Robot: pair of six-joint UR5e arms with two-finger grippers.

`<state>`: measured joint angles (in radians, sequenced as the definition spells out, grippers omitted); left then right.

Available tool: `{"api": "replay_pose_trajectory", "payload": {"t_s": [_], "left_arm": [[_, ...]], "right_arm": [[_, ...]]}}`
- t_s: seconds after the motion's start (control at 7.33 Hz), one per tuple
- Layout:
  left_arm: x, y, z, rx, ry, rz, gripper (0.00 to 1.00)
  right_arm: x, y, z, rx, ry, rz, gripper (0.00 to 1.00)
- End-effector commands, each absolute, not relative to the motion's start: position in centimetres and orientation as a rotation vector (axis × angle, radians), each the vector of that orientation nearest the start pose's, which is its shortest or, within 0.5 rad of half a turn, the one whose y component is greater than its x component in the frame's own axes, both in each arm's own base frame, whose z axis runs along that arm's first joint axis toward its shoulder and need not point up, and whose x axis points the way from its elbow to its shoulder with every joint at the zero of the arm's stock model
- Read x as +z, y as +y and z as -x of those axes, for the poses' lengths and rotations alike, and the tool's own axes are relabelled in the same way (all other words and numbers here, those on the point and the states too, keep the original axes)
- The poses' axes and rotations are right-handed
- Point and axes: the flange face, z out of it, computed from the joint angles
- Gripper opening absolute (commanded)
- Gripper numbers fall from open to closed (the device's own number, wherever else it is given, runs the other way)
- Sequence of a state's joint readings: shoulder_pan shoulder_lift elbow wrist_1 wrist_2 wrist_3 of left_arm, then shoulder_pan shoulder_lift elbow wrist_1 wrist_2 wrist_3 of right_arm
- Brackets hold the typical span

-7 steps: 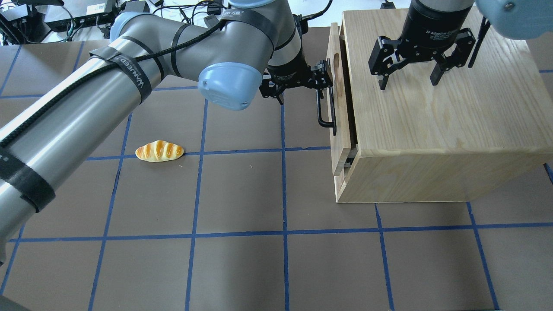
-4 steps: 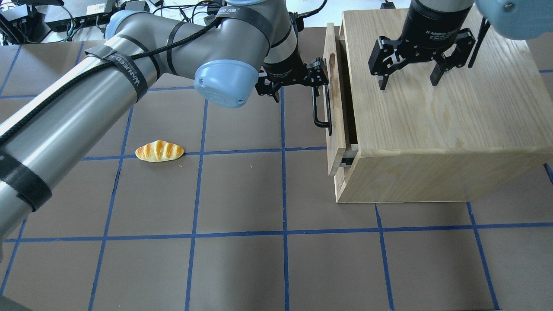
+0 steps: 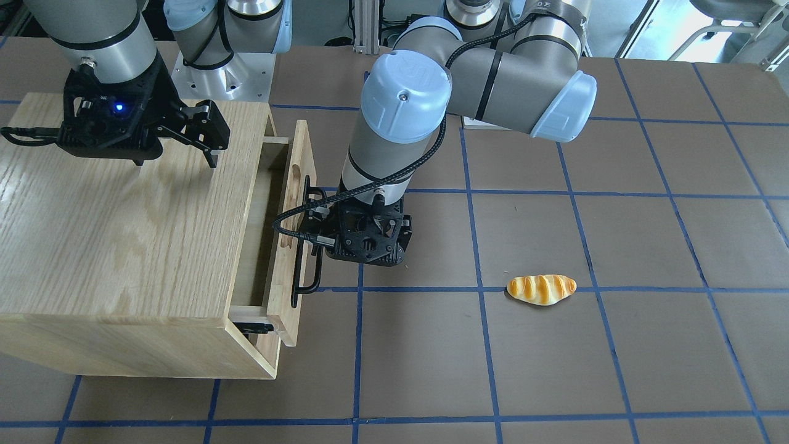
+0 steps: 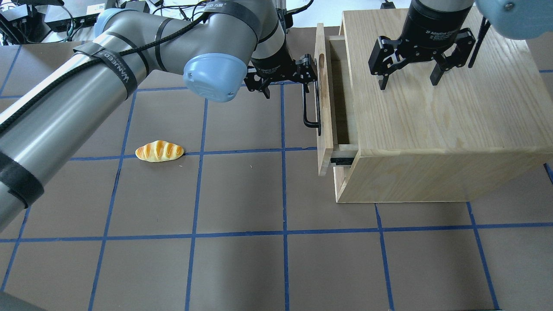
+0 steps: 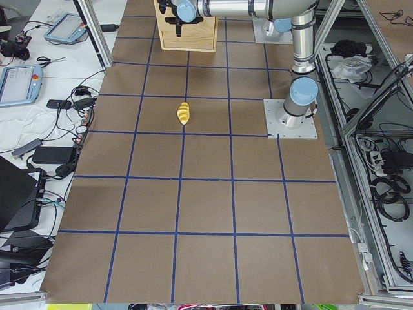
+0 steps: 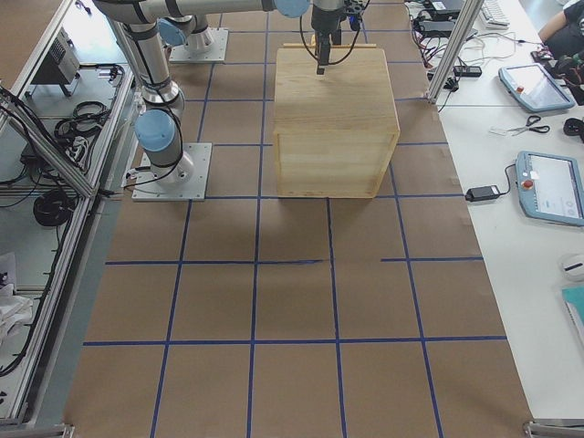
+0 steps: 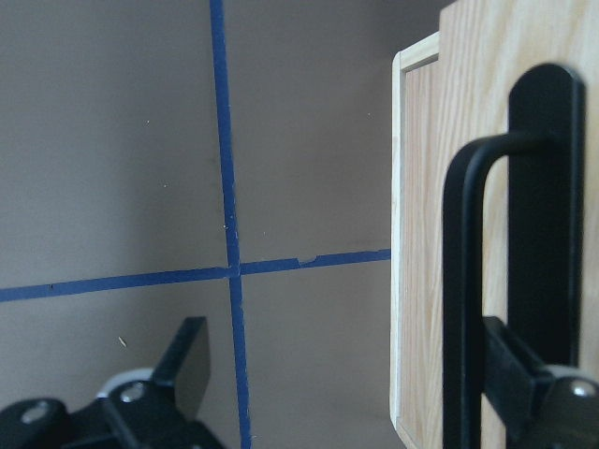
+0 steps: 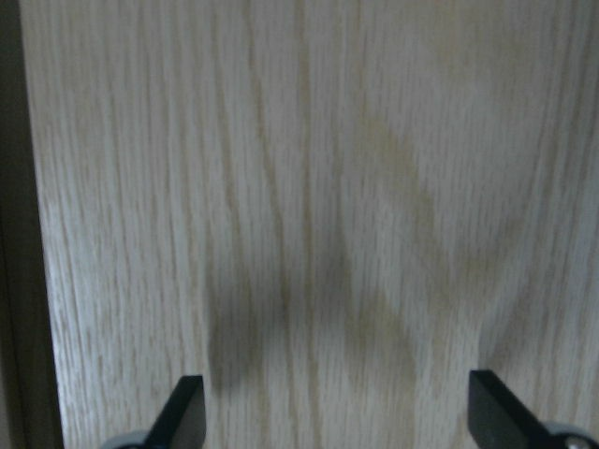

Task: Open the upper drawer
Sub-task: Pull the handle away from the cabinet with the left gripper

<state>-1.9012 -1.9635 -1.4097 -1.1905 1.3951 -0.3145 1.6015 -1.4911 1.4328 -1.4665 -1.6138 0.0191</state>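
Observation:
The upper drawer [image 4: 325,103] is partly pulled out of the oak cabinet [image 4: 436,129], and a strip of its inside shows. Its front panel carries a black bar handle [image 4: 307,108] and an oblong notch. My left gripper [image 4: 287,85] is open. One finger [image 7: 524,374] is hooked behind the handle and the other finger [image 7: 187,360] hangs free over the mat. The front-facing view also shows the drawer [image 3: 290,246] and the handle [image 3: 306,259]. My right gripper [image 4: 407,81] is open and empty, just above the cabinet top.
A toy bread roll [image 4: 160,151] lies on the brown mat left of the cabinet, well apart from the drawer. Blue tape lines grid the mat. A lower drawer front [image 4: 341,181] sits shut under the upper one.
My left gripper has moved left with the handle hooked, and the upper drawer has slid further out of the cabinet. The right gripper has not moved.

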Motion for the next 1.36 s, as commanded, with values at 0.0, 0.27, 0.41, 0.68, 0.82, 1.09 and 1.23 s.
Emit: {"api": "replay_pose_trajectory", "payload": {"t_s": [0.0,0.27,0.41,0.68,0.82,1.09,1.23], "left_arm": [[38.8,-57.3,34.0,-0.100,3.320,-0.027,1.00],[38.8,-57.7,33.2,-0.105,3.317,-0.062,1.00],[38.8,-57.8,33.0,-0.104,3.317,-0.060,1.00],[38.8,-58.6,31.4,-0.105,3.312,-0.071,1.00],[38.9,-58.8,30.8,-0.103,3.311,-0.066,1.00],[38.9,-58.8,30.5,-0.089,3.307,-0.092,1.00],[38.8,-59.1,29.6,-0.071,3.304,-0.088,1.00]], "right_arm": [[50.4,-51.6,-14.5,0.074,3.185,0.019,1.00],[50.5,-51.6,-14.5,0.072,3.185,0.021,1.00],[50.5,-51.6,-14.5,0.072,3.185,0.019,1.00],[50.4,-51.6,-14.5,0.074,3.185,0.019,1.00],[50.5,-51.6,-14.5,0.072,3.185,0.019,1.00],[50.5,-51.6,-14.5,0.072,3.185,0.019,1.00],[50.5,-51.6,-14.5,0.072,3.185,0.021,1.00]]}}
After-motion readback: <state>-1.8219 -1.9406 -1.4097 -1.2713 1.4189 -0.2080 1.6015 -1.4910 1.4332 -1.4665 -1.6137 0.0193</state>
